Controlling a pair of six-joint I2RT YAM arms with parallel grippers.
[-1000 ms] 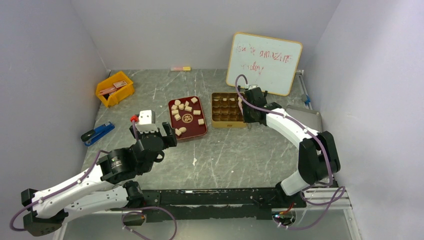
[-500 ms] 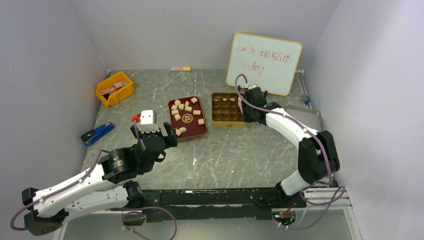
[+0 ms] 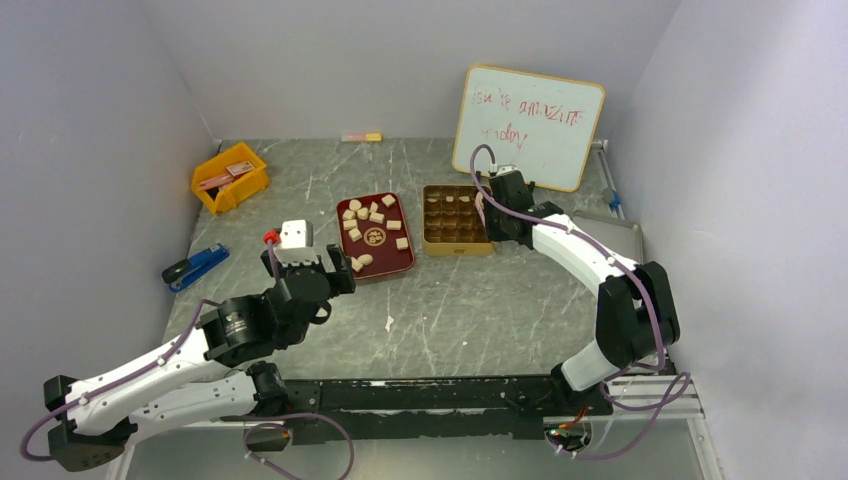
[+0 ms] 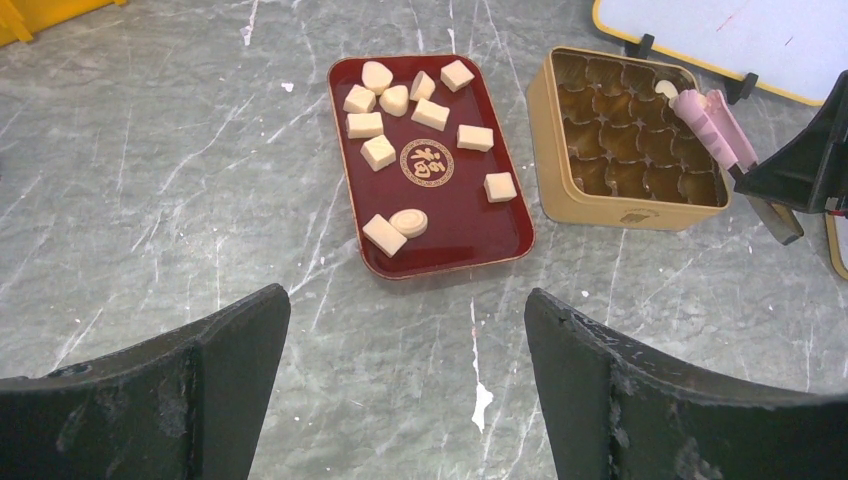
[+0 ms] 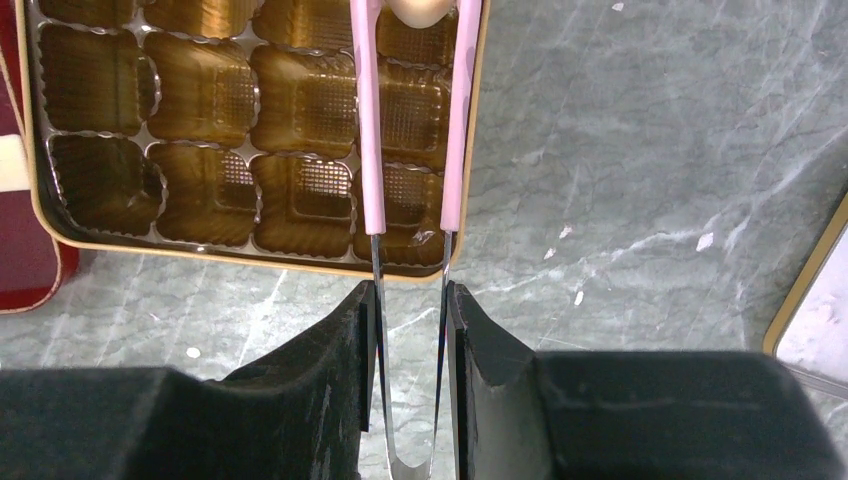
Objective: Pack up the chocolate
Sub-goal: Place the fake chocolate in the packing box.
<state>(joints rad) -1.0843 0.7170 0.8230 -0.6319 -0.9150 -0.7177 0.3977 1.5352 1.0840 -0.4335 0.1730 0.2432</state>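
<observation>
While the left claw (image 4: 405, 312) hangs released (by the red tray (image 4: 455, 225)), the right claw (image 5: 412, 300) grasps tweezers (image 5: 365, 120) pinching a chocolate (image 5: 420, 8).

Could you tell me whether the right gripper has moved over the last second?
Yes, slightly: in the top view the right gripper, shut on the pink tweezers, has edged toward the whiteboard alongside the gold tin.
</observation>
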